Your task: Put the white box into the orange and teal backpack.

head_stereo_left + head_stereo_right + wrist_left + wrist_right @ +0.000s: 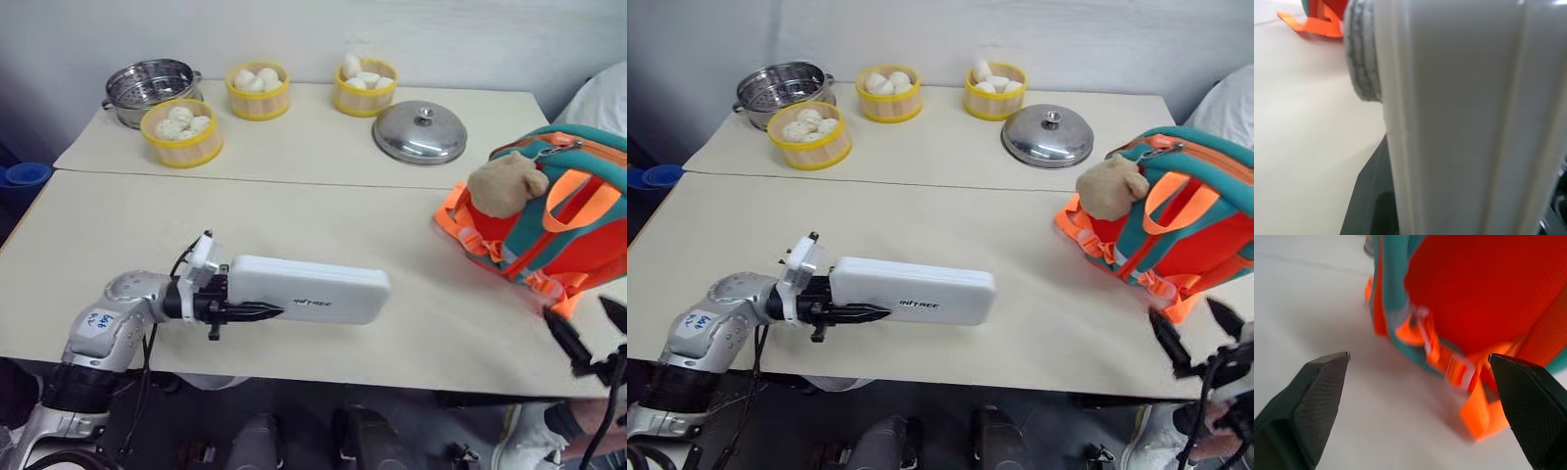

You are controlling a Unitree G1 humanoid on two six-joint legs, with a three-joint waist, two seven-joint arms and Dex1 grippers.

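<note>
Progress so far is partial: you are holding the white box (312, 289) by one short end, and it is not yet in the orange and teal backpack (561, 220).

Your left end effector (247, 311) is pinching that end of the box, one black finger lying along its near edge, while the rest of the box is sticking out ahead of the fingers toward the backpack. The box's far end is hanging above the table (294, 211), not resting on it.

The backpack is sitting well beyond the box's free end, just ahead of your right end effector (586, 333), tilted, with its tan plush toy (505, 183) on the side facing the box. Your right end effector is standing spread wide and gripping nothing; in the right wrist view the orange webbing and buckle are lying between and just past its two fingers, not touching them.

What is remaining, as you would judge it: the zipped top is looking barely parted, so you are probably needing the right end effector to hold the opening before carrying the box across and sliding it in lengthwise.
</note>
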